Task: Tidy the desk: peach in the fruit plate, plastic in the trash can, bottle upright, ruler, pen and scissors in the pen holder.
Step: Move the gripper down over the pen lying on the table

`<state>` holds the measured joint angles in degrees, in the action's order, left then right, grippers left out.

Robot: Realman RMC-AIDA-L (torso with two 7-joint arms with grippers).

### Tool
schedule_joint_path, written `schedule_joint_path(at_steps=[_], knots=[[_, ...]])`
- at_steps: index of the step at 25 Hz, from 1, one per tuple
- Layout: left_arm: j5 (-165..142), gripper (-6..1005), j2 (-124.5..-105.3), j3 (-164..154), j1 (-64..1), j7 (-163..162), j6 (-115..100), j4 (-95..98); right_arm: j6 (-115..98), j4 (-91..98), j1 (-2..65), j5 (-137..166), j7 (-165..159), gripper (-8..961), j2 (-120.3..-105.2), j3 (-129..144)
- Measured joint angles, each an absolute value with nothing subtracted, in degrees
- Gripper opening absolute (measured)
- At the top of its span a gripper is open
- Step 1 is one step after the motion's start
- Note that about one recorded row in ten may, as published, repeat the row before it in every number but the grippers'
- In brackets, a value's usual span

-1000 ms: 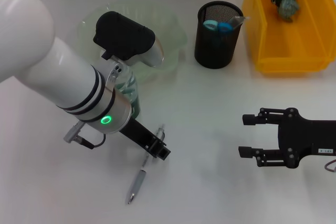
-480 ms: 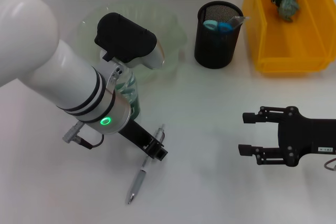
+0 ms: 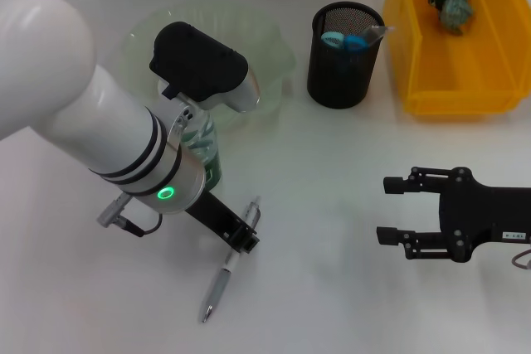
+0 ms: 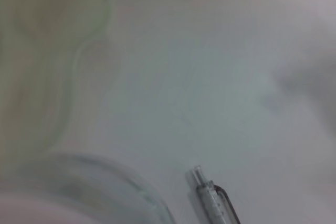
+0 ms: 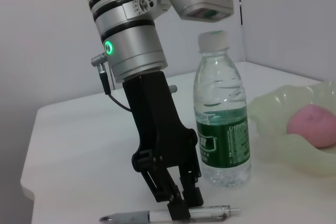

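The pen lies flat on the table beside the upright bottle. The left pincer straddles its middle, slightly parted, not visibly clamped; it should close squarely before lifting. The right pincer waits open, empty.

Pen flat on desk, bottle upright, peach in fruit plate

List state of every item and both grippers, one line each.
pen: flat on desk, left gripper's fingers around it
bottle: upright, capped
peach: in fruit plate
plastic: in trash can
scissors: in pen holder
left gripper: down at pen, shut or not unclear
right gripper: open, empty, above desk
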<state>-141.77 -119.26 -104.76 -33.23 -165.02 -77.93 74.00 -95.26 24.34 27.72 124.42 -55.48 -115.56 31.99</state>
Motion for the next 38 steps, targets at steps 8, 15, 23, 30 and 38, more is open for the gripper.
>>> schedule_joint_path(at_steps=[8, 15, 23, 30, 38], knots=[[-142.7, 227, -119.26, -105.4, -33.2, -164.7, -78.6, 74.6, -95.3, 24.3, 27.7, 123.9, -55.4, 733, -115.58, 32.0], [-142.8, 214, -119.26, -106.0, -33.2, -163.8, -78.8, 75.0, -95.3, 24.3, 27.6, 123.7, -55.4, 733, -115.58, 31.8], [-143.0, 77, -119.16, -106.1, -32.8, -163.6, -79.2, 76.0, -95.2, 24.3, 27.4, 123.7, -55.3, 733, -115.58, 31.3], [-143.0, 14, -118.94, -106.0, -32.0, -163.6, -79.5, 79.3, -95.2, 24.3, 27.3, 123.7, -54.9, 733, -115.58, 30.8], [-142.4, 90, -119.24, -104.1, -33.4, -164.9, -80.5, 77.7, -94.8, 24.3, 27.3, 123.7, -54.8, 734, -115.57, 30.6]])
